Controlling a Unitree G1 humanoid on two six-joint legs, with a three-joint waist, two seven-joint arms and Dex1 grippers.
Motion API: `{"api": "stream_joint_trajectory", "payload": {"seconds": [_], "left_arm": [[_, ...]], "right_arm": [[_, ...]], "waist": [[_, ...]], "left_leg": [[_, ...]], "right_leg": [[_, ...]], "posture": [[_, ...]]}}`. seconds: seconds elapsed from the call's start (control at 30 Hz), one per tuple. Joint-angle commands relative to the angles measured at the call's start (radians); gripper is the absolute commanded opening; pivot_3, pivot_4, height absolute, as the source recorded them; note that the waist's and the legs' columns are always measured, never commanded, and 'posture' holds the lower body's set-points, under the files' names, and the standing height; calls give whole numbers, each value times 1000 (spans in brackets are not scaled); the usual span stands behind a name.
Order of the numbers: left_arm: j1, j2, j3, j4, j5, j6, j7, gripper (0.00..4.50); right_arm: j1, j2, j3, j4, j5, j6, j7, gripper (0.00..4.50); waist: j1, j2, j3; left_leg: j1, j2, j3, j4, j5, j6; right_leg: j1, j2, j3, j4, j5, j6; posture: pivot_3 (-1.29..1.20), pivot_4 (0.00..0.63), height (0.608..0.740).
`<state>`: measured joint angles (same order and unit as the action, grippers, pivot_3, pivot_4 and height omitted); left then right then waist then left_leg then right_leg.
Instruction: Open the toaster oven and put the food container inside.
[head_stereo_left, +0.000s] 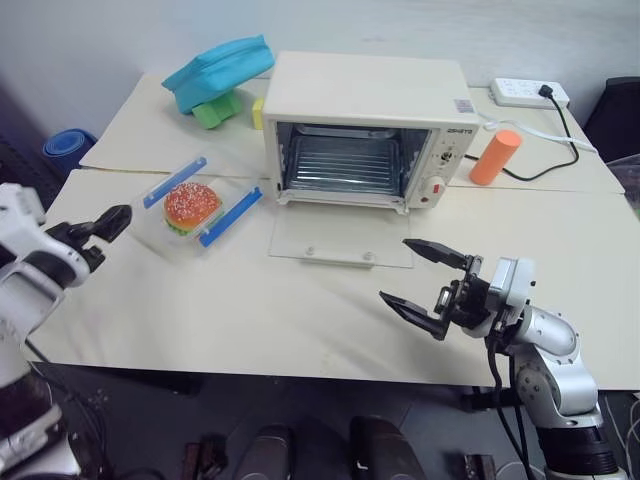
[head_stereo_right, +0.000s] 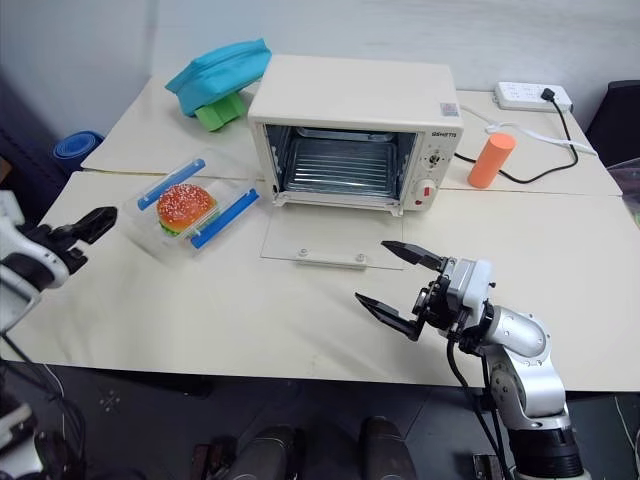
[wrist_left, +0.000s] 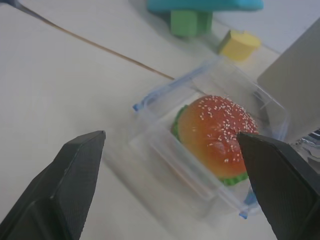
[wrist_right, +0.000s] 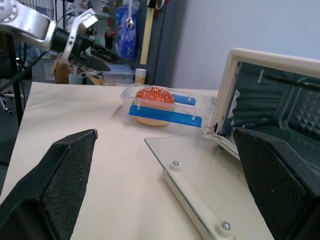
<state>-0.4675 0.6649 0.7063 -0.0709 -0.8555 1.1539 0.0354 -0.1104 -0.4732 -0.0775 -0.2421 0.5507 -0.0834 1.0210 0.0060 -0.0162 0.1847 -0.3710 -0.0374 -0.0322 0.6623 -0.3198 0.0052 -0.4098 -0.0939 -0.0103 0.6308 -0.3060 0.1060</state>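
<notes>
Head view. Oven (head_stereo_left: 365, 100): cream, boxy, smooth metal shell, at 12 o'clock on the matte cream tabletop (head_stereo_left: 250, 310). Its glass door (head_stereo_left: 342, 238) lies folded flat toward 6 o'clock, baring a ribbed wire rack inside; dials and a red knob sit on its right panel. Container (head_stereo_left: 195, 205): clear, rectangular plastic with two blue clip strips and a sesame-bun burger inside, resting on the tabletop at 9 o'clock from the oven, just beside the door. Left tool (head_stereo_left: 100, 225): black fingers released, empty, at 9 o'clock from the container, apart from it. Right tool (head_stereo_left: 425, 285): released, jaws spread wide, empty, at 5 o'clock from the door. Behind: teal fabric pouch (head_stereo_left: 220, 65), green block (head_stereo_left: 215, 108), orange cylinder (head_stereo_left: 495, 157), white power strip (head_stereo_left: 530, 93). The pouch hides part of the green block.
</notes>
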Motion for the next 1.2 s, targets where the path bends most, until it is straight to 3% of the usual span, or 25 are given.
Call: {"api": "stream_joint_trajectory", "payload": {"seconds": [0.03,0.43,0.53,0.97,1.2], "left_arm": [[-95,18,-22,98,54,43,75,4463],[-238,21,-160,313,245,0,78,4463],[-276,8,-136,358,267,-13,100,3895],[-388,37,-120,518,310,33,72,170],[-434,115,-156,580,354,17,-6,129]], "right_arm": [[16,1,-6,-38,1,-17,-5,4500],[72,7,-14,-62,-22,-46,-39,4500],[69,-1,-27,-60,-21,-59,-38,4500],[48,-38,-56,-16,-12,-86,-8,4500],[42,-34,-60,-1,-14,-93,-2,4500]], "waist": [[-7,0,0],[-6,-1,0],[-5,-1,0],[-8,-1,0],[-9,-1,0]], "left_leg": [[0,0,0,0,0,0],[0,0,1,1,0,-1],[0,0,1,1,0,-1],[1,0,3,1,1,-1],[0,0,3,1,1,-2]], "right_leg": [[0,0,0,0,0,0],[-1,0,1,1,0,0],[-1,0,1,1,0,0],[-2,0,0,5,0,0],[-3,0,-1,6,0,0]], "posture": [[0,150,740],[0,150,740],[0,150,740],[0,150,740],[0,150,740]]}}
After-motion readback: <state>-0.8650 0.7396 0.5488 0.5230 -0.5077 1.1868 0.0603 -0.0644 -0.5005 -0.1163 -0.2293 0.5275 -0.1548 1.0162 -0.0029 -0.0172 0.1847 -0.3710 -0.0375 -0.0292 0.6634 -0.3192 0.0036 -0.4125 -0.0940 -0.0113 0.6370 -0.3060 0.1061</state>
